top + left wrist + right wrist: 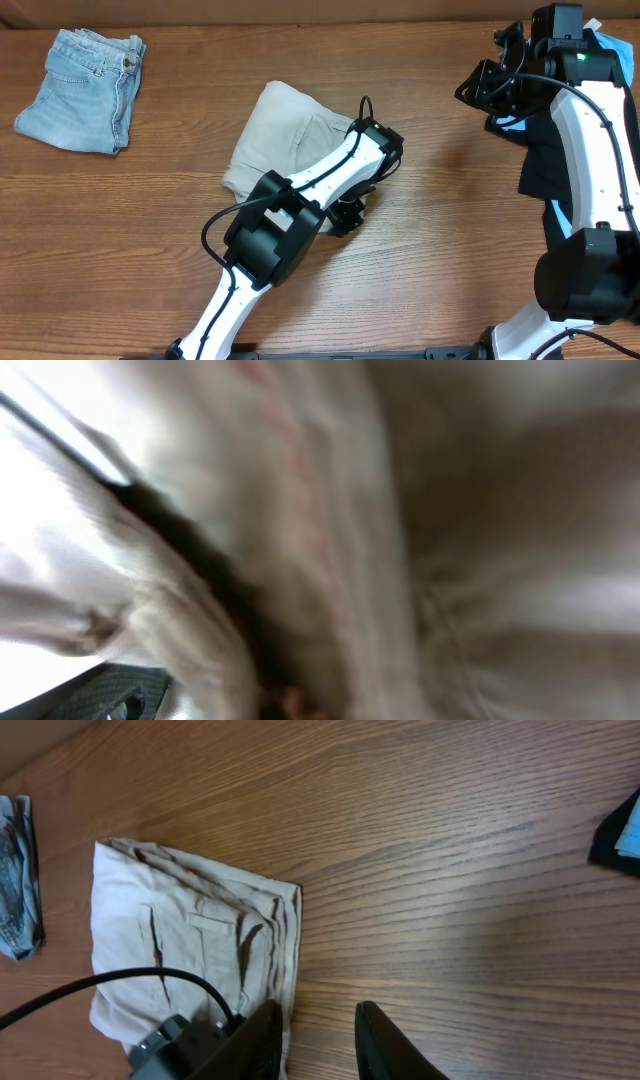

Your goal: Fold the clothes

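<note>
Shorts (275,130) lie folded mid-counter (450,230). My left jaws are buried at their right-hand edge, the lens full of beige cloth; gripping or not, I can't tell. Right jaws hang apart and empty, off to the side, I'd say to leave room.

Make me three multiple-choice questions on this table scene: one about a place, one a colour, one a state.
1. Where do the denim shorts lie? A) far left of the table B) table centre C) on the floor
2. What colour are the folded shorts under the left arm? A) black B) pale beige C) red
3. How is the right gripper? A) shut on cloth B) open, empty C) shut on a cable
Answers: A, overhead shows them far left; B, both views show beige; B, fingers apart over bare wood.
</note>
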